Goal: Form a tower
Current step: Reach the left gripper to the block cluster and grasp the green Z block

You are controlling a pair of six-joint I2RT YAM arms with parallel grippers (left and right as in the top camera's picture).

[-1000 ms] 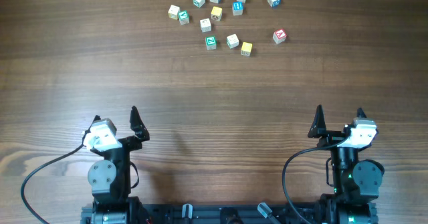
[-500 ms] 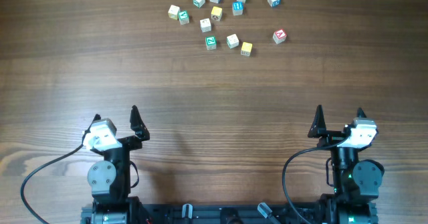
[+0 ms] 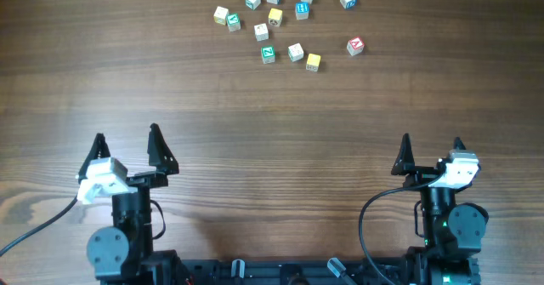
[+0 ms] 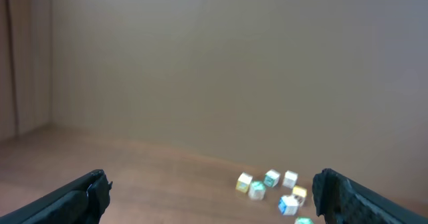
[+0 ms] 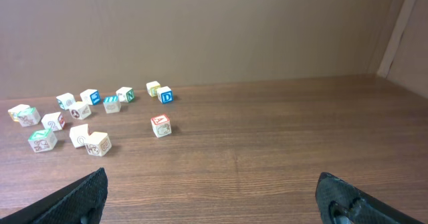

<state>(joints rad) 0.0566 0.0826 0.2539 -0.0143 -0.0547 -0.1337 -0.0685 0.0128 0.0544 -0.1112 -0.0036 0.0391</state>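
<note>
Noting left gripper (image 3: 126,133) raised higher, it and right gripper (image 3: 432,139) both spread wide and empty, no tower standing yet, letter cubes (image 3: 295,52) lying loose at upper centre, approach apparently beginning, next requiring a reach to one cube.

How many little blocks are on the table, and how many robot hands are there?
letter cubes: 14
grippers: 2 (left gripper, right gripper)
Total: 16
</note>
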